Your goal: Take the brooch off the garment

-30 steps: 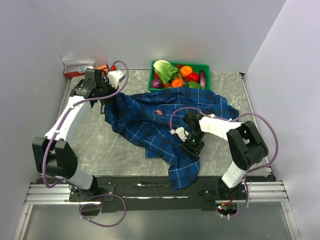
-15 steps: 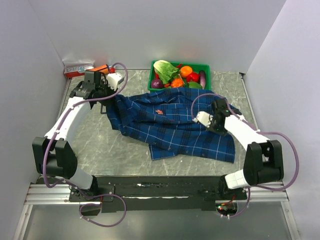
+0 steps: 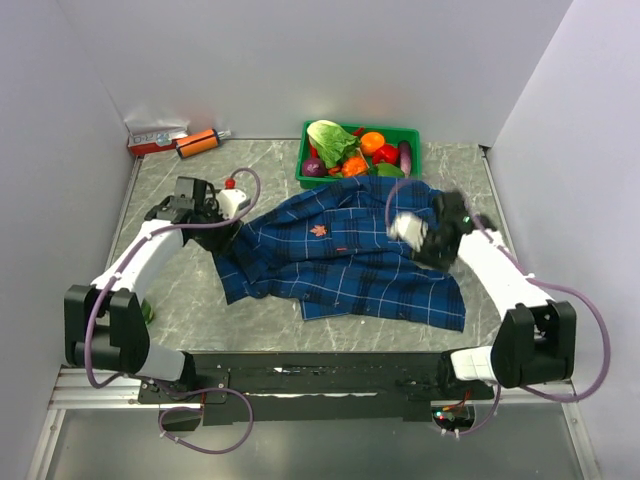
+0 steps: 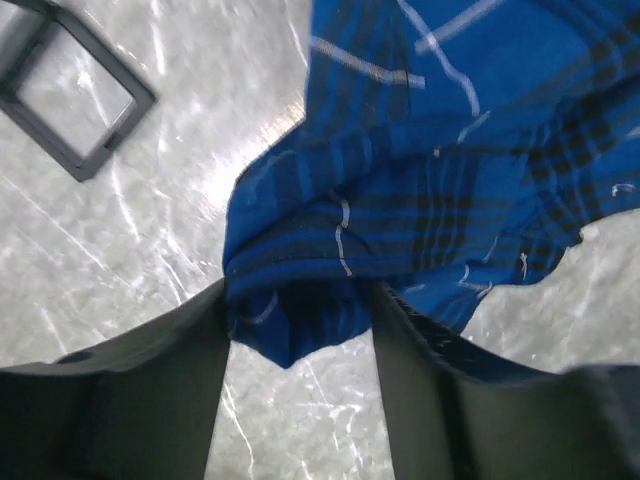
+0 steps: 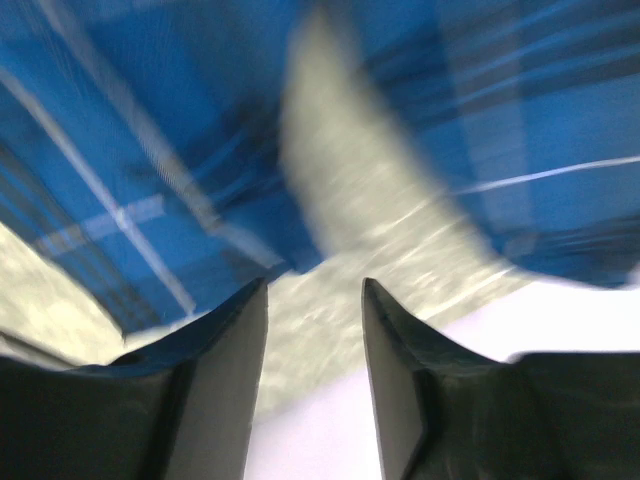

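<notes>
Flanking the brooch [image 3: 319, 231] on the plaid shirt [image 3: 340, 270], sat equally near, left gripper [image 4: 300, 300] parted round a fold, right gripper [image 5: 313, 290] parted, empty.

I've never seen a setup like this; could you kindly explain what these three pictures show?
Two robot arms are bolted to a marble table. The overhead camera shows both arms. The other two pictures come from a camera on each wrist, looking past its own fingers. A navy plaid shirt lies spread out, with a tiny brooch on its fabric. Behind it stands a green basket of vegetables. The left gripper has a fold of shirt between its parted fingers. The right gripper, blurred, is open and holds nothing.
</notes>
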Motion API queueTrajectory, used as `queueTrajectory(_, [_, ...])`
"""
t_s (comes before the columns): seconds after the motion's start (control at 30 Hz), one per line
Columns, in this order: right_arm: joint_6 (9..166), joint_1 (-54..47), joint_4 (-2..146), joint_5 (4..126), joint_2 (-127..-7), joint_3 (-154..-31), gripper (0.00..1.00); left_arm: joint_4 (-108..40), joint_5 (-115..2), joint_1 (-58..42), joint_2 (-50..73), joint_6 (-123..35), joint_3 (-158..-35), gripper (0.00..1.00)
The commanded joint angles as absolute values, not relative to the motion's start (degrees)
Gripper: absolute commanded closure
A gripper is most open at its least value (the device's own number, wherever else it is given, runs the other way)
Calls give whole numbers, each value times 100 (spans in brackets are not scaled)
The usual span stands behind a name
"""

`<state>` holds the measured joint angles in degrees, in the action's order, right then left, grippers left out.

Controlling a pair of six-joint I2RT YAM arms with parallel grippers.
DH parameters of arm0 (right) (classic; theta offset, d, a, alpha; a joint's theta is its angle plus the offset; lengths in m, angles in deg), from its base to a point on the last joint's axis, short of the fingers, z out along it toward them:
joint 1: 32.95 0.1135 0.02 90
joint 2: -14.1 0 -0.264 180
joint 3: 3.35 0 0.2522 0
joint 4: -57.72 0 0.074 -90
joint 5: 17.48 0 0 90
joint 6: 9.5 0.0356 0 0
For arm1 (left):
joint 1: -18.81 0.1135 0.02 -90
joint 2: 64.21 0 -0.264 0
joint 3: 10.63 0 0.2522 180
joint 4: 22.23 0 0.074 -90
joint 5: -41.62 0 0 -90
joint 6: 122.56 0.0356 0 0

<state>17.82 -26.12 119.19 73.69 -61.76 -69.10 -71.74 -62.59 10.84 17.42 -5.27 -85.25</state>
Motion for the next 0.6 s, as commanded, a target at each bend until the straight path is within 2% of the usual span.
queueTrajectory(0.0, [3063, -2618, 12580, 5242, -5710, -8511, 38, -6667, -6393, 1063, 1217, -715, -9073, 34])
queueTrajectory(0.07, [3390, -2601, 12336, 4759, -5805, -8777, 35, -6527, -6568, 888, 1199, -979, -9555, 31])
queueTrajectory(0.17, [4014, -2557, 11914, 4510, -6305, -9207, 35, -6105, -7094, 616, 1409, -1470, -9952, 31])
queueTrajectory(0.3, [4944, -2486, 11737, 3950, -7412, -9980, 43, -5518, -8271, 439, 2225, -3031, -10173, 34])
queueTrajectory(0.37, [5306, -2451, 11693, 3755, -8159, -10532, 46, -5393, -8791, 255, 2534, -3203, -10208, 37])
queueTrajectory(0.47, [5877, -2407, 11737, 3464, -9004, -11079, 51, -5384, -8845, 26, 3245, -3220, -10497, 40])
queueTrajectory(0.57, [6334, -2390, 11482, 3472, -9313, -10924, 55, -5252, -9081, 17, 3957, -3730, -10892, 43])
